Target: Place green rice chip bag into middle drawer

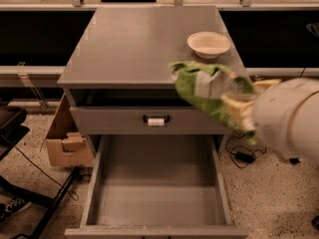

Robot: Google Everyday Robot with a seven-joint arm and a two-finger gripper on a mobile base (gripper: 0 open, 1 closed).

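The green rice chip bag (192, 83) is light green and crinkled with a white patch. It hangs in the air in front of the cabinet's right front edge, above the open drawer. My gripper (235, 105) is shut on the bag's right end, and its white arm (289, 118) comes in from the right. The middle drawer (157, 183) is pulled out wide below, with a bare grey floor. The bag is above and to the right of its back right corner. The cream-white bowl (209, 44) stands on the cabinet top (134, 44) at the back right.
A shut drawer front with a black handle and white tag (156, 119) sits above the open drawer. A cardboard box (67, 138) stands on the floor at the left. A cable and adapter (243, 156) lie on the floor at the right. Black stand legs (45, 208) cross the lower left.
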